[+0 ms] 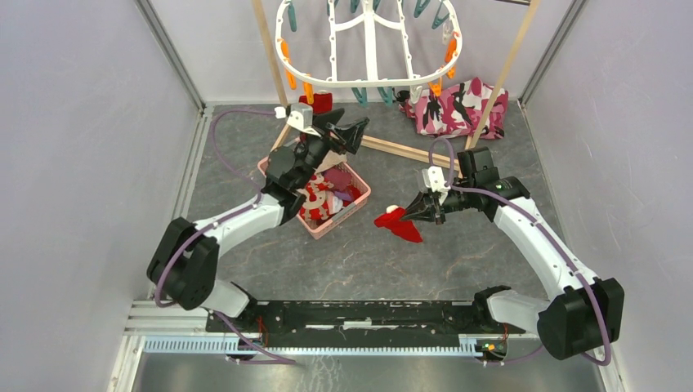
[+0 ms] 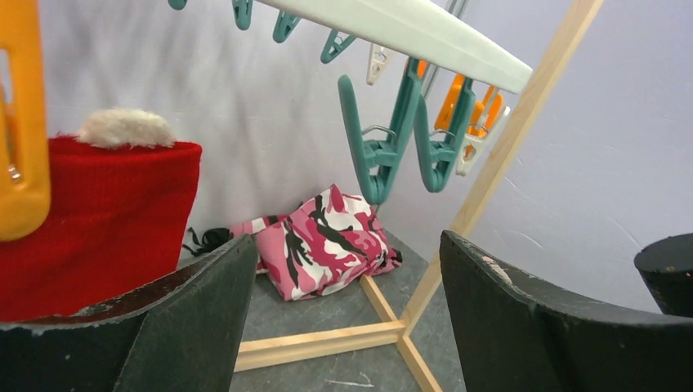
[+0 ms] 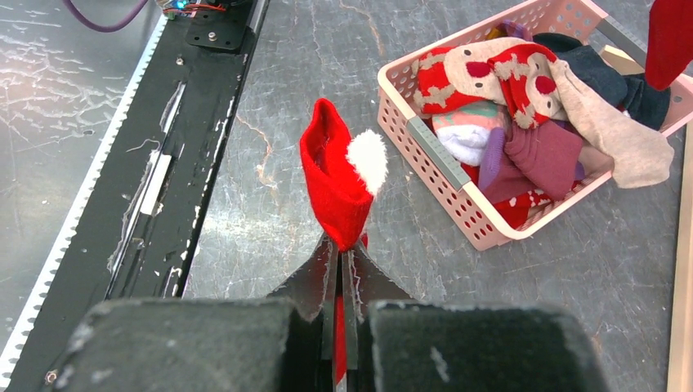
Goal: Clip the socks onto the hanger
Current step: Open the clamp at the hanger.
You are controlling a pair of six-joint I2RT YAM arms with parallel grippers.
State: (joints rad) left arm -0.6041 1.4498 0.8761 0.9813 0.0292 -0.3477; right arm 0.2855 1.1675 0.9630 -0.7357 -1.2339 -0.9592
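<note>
The white oval hanger hangs at the back, with orange and teal pegs. A red sock hangs from its near left rim; in the left wrist view it shows at the left beside an orange peg. My left gripper is open and empty, raised below the hanger's rim, with teal pegs ahead of it. My right gripper is shut on a red sock with a white pompom, held low over the floor right of the basket.
A pink basket holding several socks sits mid-floor, and its rim shows in the right wrist view. A pink camouflage cloth lies at the back right. The wooden rack's base bar and slanted poles cross the back.
</note>
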